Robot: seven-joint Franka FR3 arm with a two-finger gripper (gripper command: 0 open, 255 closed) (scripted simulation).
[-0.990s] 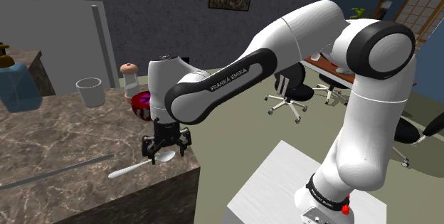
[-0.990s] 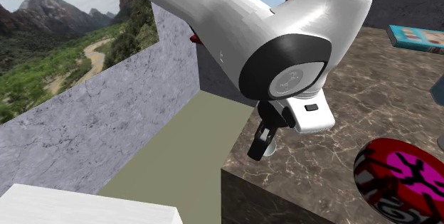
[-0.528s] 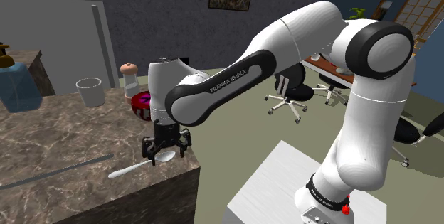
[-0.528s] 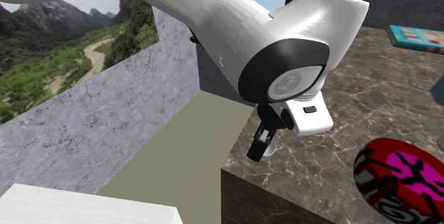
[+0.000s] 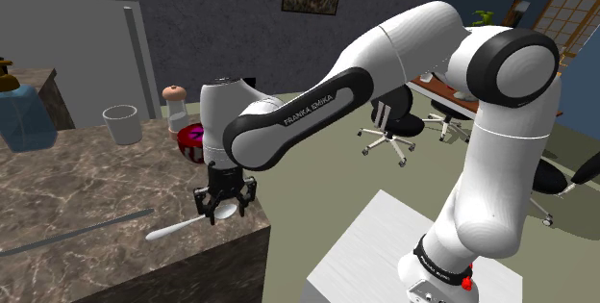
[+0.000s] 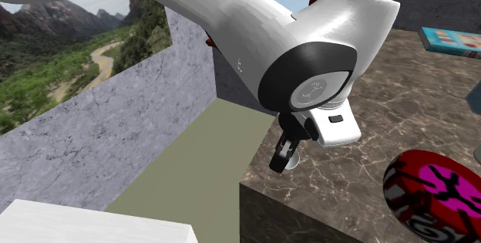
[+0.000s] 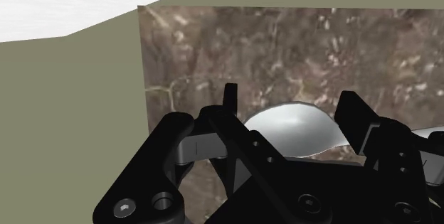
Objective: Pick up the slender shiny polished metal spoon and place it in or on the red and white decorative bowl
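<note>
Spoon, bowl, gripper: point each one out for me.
spoon (image 5: 177, 228), shoulder view, middle of its handle.
bowl (image 6: 405, 187), second exterior view, its patterned side.
gripper (image 7: 289, 96), wrist view, midway between its fingertips.

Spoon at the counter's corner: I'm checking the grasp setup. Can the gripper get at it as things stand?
Probably yes. The gripper hangs right over the bowl end of the spoon. In the wrist view the open fingers stand either side of it, and nothing else lies between them on the counter.
</note>
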